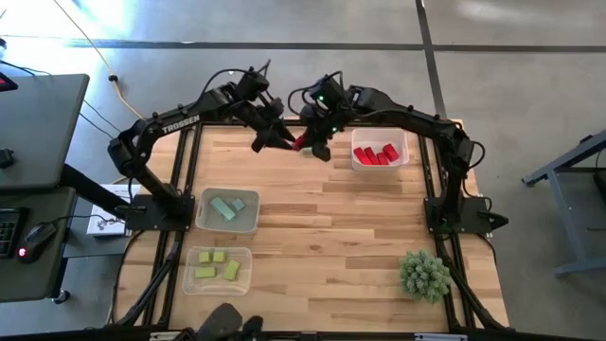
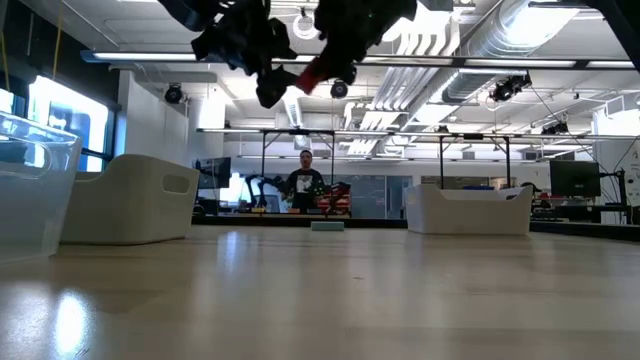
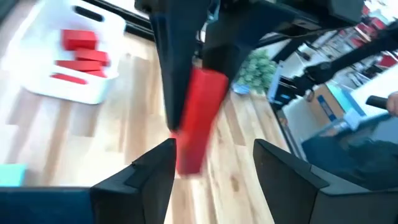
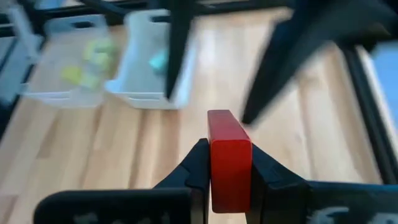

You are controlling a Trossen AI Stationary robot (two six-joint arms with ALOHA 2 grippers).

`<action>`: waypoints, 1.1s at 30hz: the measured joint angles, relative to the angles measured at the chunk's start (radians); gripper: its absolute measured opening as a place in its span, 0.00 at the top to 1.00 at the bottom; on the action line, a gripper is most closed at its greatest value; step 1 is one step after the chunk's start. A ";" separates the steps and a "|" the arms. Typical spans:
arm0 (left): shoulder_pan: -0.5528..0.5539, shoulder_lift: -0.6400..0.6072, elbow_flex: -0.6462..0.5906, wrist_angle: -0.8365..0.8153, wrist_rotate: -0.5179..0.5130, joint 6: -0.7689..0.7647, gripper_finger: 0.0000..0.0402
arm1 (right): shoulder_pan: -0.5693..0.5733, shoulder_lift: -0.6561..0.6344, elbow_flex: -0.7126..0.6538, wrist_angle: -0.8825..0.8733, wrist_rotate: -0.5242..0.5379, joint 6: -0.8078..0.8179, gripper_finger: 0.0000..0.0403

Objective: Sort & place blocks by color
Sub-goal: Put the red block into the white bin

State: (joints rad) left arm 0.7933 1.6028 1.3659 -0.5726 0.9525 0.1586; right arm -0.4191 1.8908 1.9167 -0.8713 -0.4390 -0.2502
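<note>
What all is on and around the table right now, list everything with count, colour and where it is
red bar: one, red, in the air between both arms at the table's far middle, held by the right gripper
red blocks: several, red, in the far right tray
teal blocks: about two, teal, in the left middle tray
yellow-green blocks: about four, in the near left tray
plant ball: one, green, near right corner
person: one, far behind the table
left gripper: fingers open, facing the bar
right gripper: fingers shut on the bar

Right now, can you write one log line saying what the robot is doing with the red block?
phase: handover in air | right gripper: shut on red block | left gripper: open, beside block | red tray: holds red blocks
</note>
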 joint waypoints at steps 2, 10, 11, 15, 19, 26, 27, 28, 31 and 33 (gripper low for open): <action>0.023 0.000 0.000 0.000 0.000 0.002 0.49 | -0.022 0.000 0.000 -0.021 0.042 0.014 0.92; 0.092 0.000 0.000 -0.002 0.000 0.001 0.49 | -0.112 0.000 0.000 -0.184 0.221 0.084 0.91; 0.095 0.000 0.000 -0.002 0.000 0.001 0.49 | -0.122 0.000 0.000 -0.214 0.241 0.093 0.91; 0.103 0.000 0.000 -0.002 -0.037 -0.021 0.50 | -0.160 0.000 0.000 -0.322 0.329 0.127 0.92; 0.102 0.000 -0.001 -0.003 -0.105 -0.025 0.49 | -0.190 0.000 0.000 -0.390 0.342 0.176 0.90; 0.102 0.000 -0.001 -0.006 -0.115 -0.113 0.49 | -0.227 -0.001 0.000 -0.499 0.407 0.227 0.91; 0.101 0.000 -0.001 -0.006 -0.115 -0.126 0.49 | -0.233 -0.001 0.000 -0.510 0.413 0.230 0.91; 0.101 0.000 -0.001 -0.006 -0.115 -0.136 0.49 | -0.240 -0.001 0.000 -0.522 0.414 0.235 0.91; 0.101 0.000 -0.001 -0.005 -0.116 -0.137 0.49 | -0.260 -0.001 0.000 -0.555 0.419 0.253 0.90; 0.100 0.000 -0.001 -0.005 -0.120 -0.131 0.49 | -0.271 -0.001 0.000 -0.588 0.422 0.254 0.90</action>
State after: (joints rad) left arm 0.8936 1.6028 1.3647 -0.5776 0.8322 0.0277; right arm -0.6902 1.8900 1.9163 -1.4594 -0.0172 0.0035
